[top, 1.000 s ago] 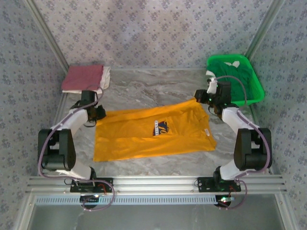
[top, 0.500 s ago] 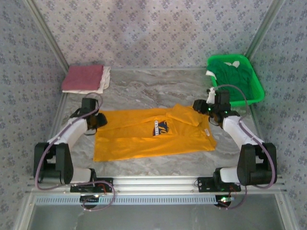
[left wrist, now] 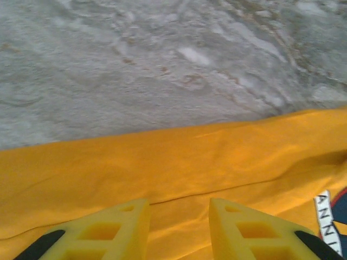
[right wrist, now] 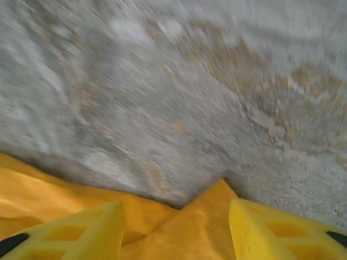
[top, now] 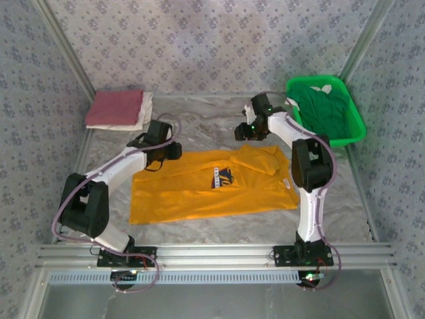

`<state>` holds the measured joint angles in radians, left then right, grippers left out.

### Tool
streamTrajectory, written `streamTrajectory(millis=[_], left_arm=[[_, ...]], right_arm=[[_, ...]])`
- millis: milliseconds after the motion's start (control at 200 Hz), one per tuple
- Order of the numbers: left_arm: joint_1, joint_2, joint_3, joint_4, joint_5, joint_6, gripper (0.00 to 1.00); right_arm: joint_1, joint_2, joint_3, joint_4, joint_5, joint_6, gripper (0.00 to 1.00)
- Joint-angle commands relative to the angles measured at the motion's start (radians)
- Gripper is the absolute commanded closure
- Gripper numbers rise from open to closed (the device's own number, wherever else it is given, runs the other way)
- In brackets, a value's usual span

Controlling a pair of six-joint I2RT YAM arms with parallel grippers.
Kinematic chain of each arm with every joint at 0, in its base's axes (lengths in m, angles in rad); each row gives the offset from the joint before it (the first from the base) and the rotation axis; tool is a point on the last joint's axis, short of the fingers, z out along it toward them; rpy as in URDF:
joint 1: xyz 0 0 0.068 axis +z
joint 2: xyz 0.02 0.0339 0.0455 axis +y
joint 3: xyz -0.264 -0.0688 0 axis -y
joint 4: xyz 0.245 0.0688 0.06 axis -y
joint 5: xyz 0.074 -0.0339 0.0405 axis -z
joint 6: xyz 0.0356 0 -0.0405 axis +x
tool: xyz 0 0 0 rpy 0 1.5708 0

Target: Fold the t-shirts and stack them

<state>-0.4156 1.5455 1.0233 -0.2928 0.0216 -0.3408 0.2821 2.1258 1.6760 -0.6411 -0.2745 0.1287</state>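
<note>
Grey marbled table (top: 199, 123), matt and partly bare on its far half, enclosed by patterned walls and metal rails.

Left gripper (left wrist: 179, 216): yellow fingers (left wrist: 116, 227) parted, nothing between them, poised over the far hem of the orange-yellow t-shirt (top: 192, 193). Open tabletop lies just beyond the fingertips. In the overhead view this gripper (top: 174, 150) sits at the shirt's far-left edge.

Right gripper (right wrist: 176, 227): fingers spread wide, empty, above a pointed fold of the shirt's cloth. Bare table lies ahead. Overhead, it (top: 240, 131) stands just past the shirt's far edge.

A second ago both grippers were at the shirt's outer far corners. Both have since moved inward, and the right side of the shirt now lies folded over beside the navy print (top: 223, 177).

Farther out, well left of the left gripper, a folded dusty red t-shirt (top: 114, 107) lies on a white t-shirt (top: 146, 106). Right of the right gripper, a green t-shirt (top: 322, 109) lies crumpled in the green plastic basket (top: 359, 126).
</note>
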Motion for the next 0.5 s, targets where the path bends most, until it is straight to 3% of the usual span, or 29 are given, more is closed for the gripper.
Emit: streamTrajectory(millis=[0, 150, 315, 495], left_arm=[[-0.018, 0.011, -0.055, 0.069, 0.036, -0.006, 0.66], [-0.023, 0.042, -0.081, 0.084, 0.045, -0.029, 0.66], [-0.023, 0.056, -0.084, 0.088, 0.017, -0.03, 0.66], [-0.023, 0.065, -0.081, 0.101, 0.011, -0.035, 0.66]], right_arm=[[-0.004, 0.053, 0.071, -0.154, 0.029, -0.051, 0.44], [-0.001, 0.095, 0.079, -0.154, 0.026, -0.061, 0.51], [0.001, 0.083, 0.056, -0.129, 0.013, -0.054, 0.71], [0.009, 0.036, 0.051, -0.121, 0.038, -0.054, 0.84]])
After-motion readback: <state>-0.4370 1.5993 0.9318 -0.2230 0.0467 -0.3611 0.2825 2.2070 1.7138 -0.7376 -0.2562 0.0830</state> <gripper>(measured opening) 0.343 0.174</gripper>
